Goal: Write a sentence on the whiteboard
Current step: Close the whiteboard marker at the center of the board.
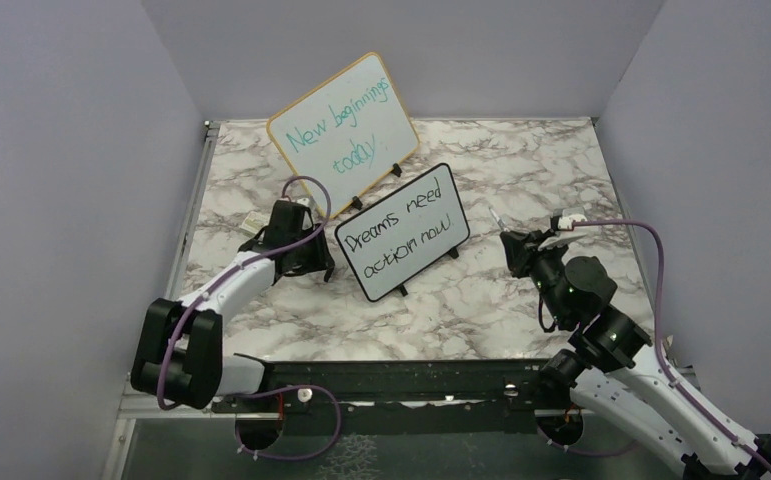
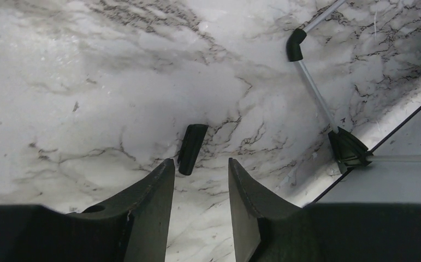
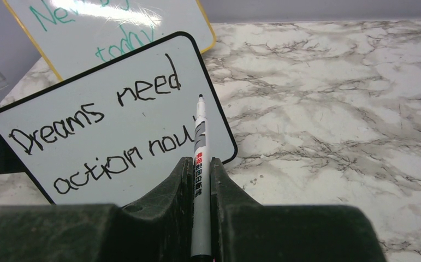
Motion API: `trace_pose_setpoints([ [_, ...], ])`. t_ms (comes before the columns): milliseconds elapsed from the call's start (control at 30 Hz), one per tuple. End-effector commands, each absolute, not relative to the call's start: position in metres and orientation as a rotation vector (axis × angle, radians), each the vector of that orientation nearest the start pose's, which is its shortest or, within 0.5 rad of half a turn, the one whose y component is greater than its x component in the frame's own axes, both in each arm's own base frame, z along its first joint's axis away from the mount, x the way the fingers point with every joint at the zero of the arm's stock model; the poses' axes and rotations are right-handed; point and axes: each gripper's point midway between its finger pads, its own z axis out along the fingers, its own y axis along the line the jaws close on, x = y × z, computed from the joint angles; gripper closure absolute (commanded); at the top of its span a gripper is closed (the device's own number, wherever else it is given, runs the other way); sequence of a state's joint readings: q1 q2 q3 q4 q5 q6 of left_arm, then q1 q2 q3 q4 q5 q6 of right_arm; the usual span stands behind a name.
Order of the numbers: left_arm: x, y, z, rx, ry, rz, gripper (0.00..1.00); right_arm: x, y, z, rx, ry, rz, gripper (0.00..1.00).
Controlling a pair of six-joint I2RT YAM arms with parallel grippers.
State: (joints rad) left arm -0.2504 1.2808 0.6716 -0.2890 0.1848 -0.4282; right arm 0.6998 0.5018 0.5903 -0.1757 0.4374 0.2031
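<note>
The whiteboard stands propped near the counter's middle, the sentence "Dreams need action now!" filling it. It looks light on its little feet, and I judge a hard press would skid it. My right gripper is clenched mid-barrel on the slim, slick marker, its tip clear of the board. My left gripper hangs released and empty over a black cap.

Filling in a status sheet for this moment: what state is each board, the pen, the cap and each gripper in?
Small black-framed whiteboard: propped on its feet, black sentence "Dreams need action now!" written.
Larger wood-framed board: propped up, teal handwriting on it.
Grey marker pen: uncapped, tip off the board.
Small black cylindrical cap: lying loose on the marble table.
Left gripper: jaws open, empty.
Right gripper: jaws shut on the marker pen.
</note>
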Motion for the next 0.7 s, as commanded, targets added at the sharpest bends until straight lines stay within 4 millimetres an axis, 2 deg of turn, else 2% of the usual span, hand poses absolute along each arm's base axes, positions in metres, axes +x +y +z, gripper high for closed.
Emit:
trace_pose_setpoints([
  [0,0.301,-0.129,0.064,-0.076,2.497,-0.401,0.60,0.242,0.119,0.260,-0.081,1.653,0.341,1.00],
  [67,0.304,-0.126,0.057,-0.072,2.522,-0.362,0.63,0.242,0.119,0.261,-0.081,1.653,0.340,1.00],
  [267,0.306,-0.130,0.047,-0.044,2.567,-0.340,0.64,0.243,0.118,0.261,-0.078,1.651,0.336,1.00],
  [600,0.297,-0.138,0.027,-0.017,2.642,-0.329,0.66,0.244,0.119,0.259,-0.081,1.659,0.332,1.00],
  [667,0.296,-0.131,0.022,-0.030,2.660,-0.278,0.74,0.244,0.119,0.259,-0.080,1.658,0.331,1.00],
])
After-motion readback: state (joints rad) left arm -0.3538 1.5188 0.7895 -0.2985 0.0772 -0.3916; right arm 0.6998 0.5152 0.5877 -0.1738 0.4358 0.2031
